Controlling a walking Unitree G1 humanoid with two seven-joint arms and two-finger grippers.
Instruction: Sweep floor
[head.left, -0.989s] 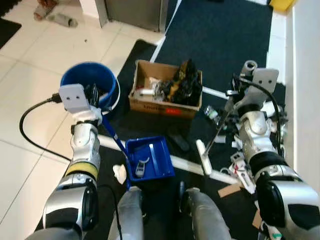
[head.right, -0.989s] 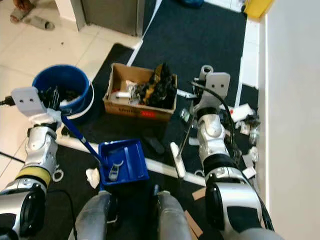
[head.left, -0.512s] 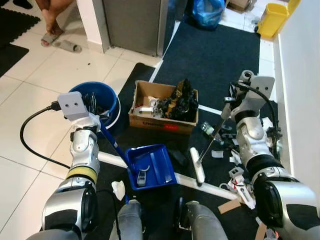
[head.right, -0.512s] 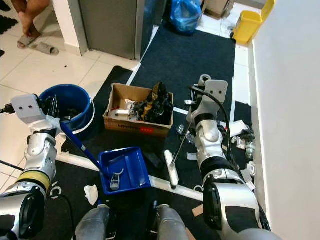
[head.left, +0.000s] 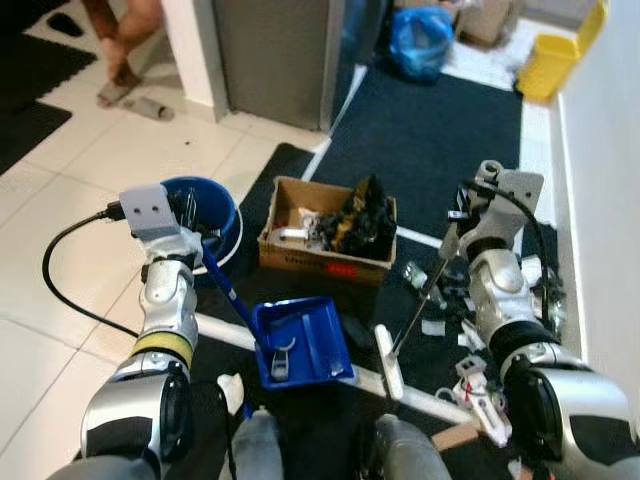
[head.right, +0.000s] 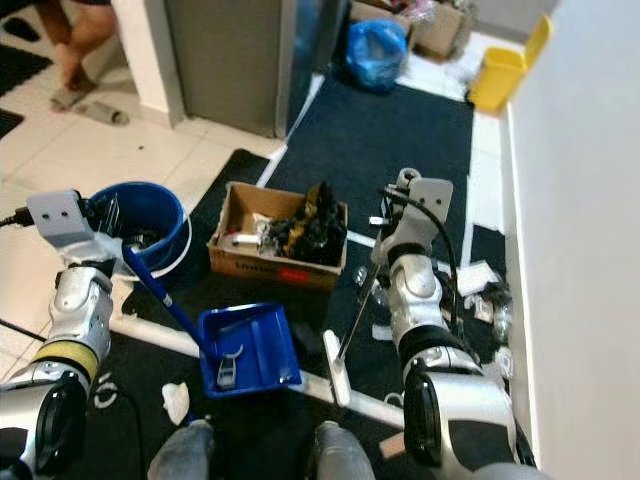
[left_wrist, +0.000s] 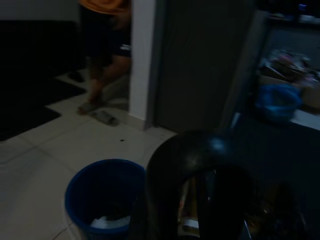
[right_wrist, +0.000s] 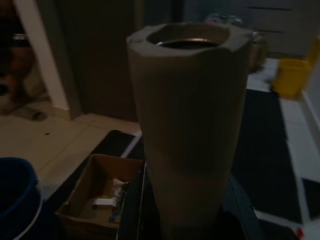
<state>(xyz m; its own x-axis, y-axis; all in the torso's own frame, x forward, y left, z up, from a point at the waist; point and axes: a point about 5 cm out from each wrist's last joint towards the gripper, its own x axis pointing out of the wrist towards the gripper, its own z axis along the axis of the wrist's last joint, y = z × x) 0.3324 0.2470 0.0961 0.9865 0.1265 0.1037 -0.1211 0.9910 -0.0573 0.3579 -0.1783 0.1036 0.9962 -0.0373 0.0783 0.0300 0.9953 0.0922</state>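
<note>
Left gripper (head.left: 190, 238) grips blue plastic dustpan (head.left: 300, 340) by its handle, tray flat for catching. Right gripper (head.left: 455, 228) seemingly clamps grey broom (head.left: 388, 361), angled down to the left.

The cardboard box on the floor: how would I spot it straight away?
Find the dark carpet ahead of the robot. At its near edge, right of the round blue bucket, sits the open cardboard box, brown with a red label on its front and heaped with dark clutter, unlike the blue dustpan nearer the robot.

A bucket (head.left: 205, 208) is set left of a cardboard box (head.left: 325, 230); a dustpan (head.left: 300, 340) is placed nearer, a brush (head.left: 388, 362) to its right.
</note>
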